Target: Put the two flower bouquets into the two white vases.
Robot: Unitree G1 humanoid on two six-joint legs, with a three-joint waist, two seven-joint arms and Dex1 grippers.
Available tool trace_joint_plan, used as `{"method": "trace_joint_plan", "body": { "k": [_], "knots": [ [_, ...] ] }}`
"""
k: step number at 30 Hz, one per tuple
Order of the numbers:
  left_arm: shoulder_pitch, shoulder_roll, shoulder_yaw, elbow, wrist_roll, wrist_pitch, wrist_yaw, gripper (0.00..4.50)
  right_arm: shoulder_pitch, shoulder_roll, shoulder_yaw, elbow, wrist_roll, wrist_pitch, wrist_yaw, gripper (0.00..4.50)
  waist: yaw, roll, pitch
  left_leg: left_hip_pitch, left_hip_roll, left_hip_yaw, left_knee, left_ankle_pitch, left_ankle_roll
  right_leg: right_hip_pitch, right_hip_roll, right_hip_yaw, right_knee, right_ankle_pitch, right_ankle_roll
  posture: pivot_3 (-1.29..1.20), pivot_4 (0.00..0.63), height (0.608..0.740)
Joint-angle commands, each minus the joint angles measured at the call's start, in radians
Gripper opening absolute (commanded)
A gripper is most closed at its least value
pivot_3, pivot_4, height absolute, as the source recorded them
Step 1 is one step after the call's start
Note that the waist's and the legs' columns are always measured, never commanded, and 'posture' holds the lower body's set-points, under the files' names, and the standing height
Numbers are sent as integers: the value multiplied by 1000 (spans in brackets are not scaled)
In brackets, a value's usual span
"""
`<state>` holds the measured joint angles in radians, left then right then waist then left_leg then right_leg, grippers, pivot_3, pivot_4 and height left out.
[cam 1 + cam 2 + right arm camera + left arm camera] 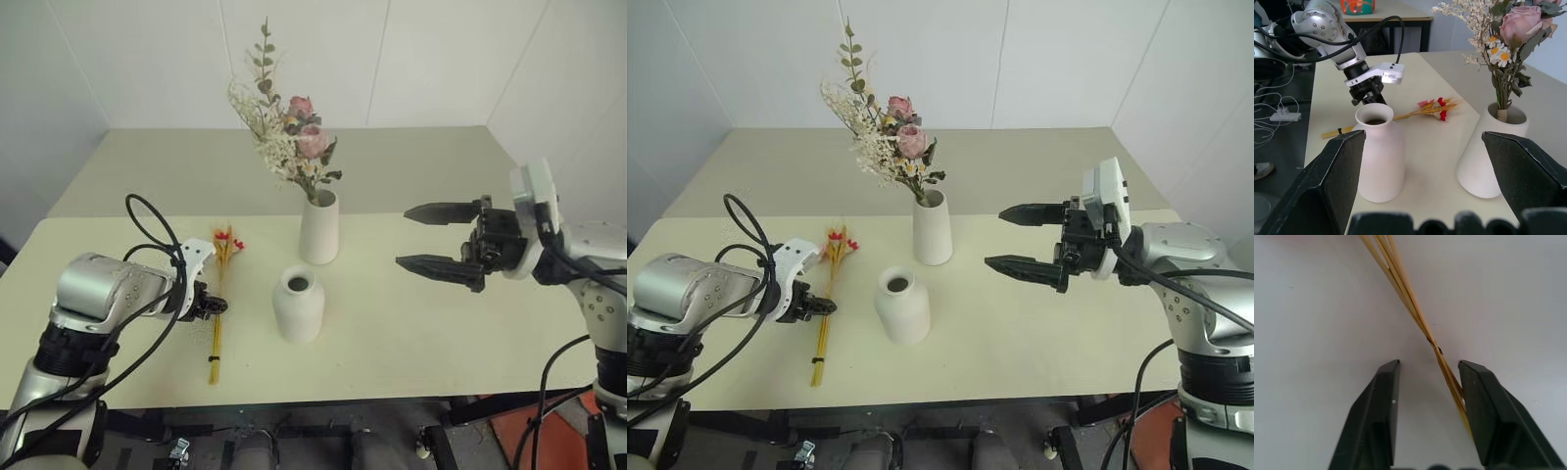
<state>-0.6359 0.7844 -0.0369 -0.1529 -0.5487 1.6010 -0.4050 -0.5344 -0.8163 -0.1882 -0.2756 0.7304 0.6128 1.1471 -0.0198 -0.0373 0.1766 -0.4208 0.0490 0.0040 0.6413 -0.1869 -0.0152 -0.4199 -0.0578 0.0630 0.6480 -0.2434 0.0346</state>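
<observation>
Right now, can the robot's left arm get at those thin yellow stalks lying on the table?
Probably yes. The left gripper is already down over the yellow stalks, its fingers either side of them, with nothing in between. The short vase stands off to the side.

Pale tabletops in a white-walled corner.
A cream-yellow table and a grey-beige one butt together, a seam running across between the near one and the far one [411, 162]. White panelled walls [431, 59] close in behind and on both sides, thin vertical joints visible. Light is even and soft, shadows faint. Below the near edge: dark floor [137, 441], table frame, a red-orange patch [534, 431] (material unclear). The right wrist view shows another table [1396, 17] further off with a bright orange-and-teal object [1357, 6] on it, and white cables [1281, 115] lying on the dark floor.
</observation>
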Motion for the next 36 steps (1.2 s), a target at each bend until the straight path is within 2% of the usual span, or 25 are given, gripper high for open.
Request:
{"method": "trace_joint_plan", "body": {
  "k": [1, 4, 9, 14, 16, 17, 22, 28, 31, 36],
  "knots": [
    [-12, -13, 16, 32, 31, 13, 17, 783, 3, -23, -43, -30, 27, -5, 1, 4500, 2, 0, 0, 0, 0, 0, 0, 0, 0, 0, 0, 0, 0, 0, 0, 0, 150, 740],
    [-35, -20, 64, 63, 53, 13, 33, 10, 5, -27, -42, -29, 34, 0, -1, 4500, 4, 0, 0, -1, 0, 0, 0, 0, 0, -1, 0, 0, 0, 0, 0, 0, 150, 740],
    [-74, -61, 174, 123, 129, -18, 108, 10, 19, -35, -44, -38, 45, 7, -12, 4500, 4, 0, 0, -1, 0, 0, 0, 0, 0, -1, 0, 0, 0, 0, 0, 0, 150, 740],
    [-37, -149, 387, 72, 161, -346, 167, 10, 57, -54, -70, -50, 68, 18, -17, 4500, 5, -1, 0, -3, 0, 0, 1, 0, 0, -2, -1, 0, -1, 1, -1, 0, 150, 740],
    [6, -193, 455, -13, 113, -509, 105, 10, 73, -60, -74, -54, 66, 13, -19, 4500, 4, -1, 0, -3, 0, 0, 1, 0, 0, -2, -1, 0, -1, 1, -1, 0, 150, 740],
    [17, -203, 487, -58, 55, -532, 47, 10, 84, -63, -75, -59, 58, 9, -25, 4500, 4, -1, 0, -3, 0, 0, 1, 0, 0, -2, -1, 0, -1, 1, -1, 0, 150, 740],
    [29, -225, 528, -221, -190, -557, -142, 10, 140, -83, -73, -90, 15, -38, -16, 4500, 9, -1, 1, -3, 0, 0, 2, 0, 0, -1, -1, -1, -1, 1, 0, 0, 150, 740],
    [-48, -222, 563, -237, -471, -552, -241, 10, 197, -90, -99, -129, 24, -47, -26, 4500, 5, -1, 0, -2, 0, 0, 3, 0, 0, 0, -1, 0, -1, 1, 1, 0, 150, 740],
    [-99, -223, 551, -196, -557, -549, -232, 10, 217, -83, -106, -143, 22, -50, -42, 4500, 1, -1, 0, -2, 0, 0, 3, 0, 0, 0, -1, 0, -1, 1, 1, 0, 150, 740],
    [-130, -248, 456, -163, -571, -598, -253, 10, 242, -77, -114, -170, 30, -53, -64, 4500, 3, -1, 0, -1, -1, 0, 3, 0, 0, 1, -1, 0, -1, 1, 1, 0, 150, 740]
  ]
}}
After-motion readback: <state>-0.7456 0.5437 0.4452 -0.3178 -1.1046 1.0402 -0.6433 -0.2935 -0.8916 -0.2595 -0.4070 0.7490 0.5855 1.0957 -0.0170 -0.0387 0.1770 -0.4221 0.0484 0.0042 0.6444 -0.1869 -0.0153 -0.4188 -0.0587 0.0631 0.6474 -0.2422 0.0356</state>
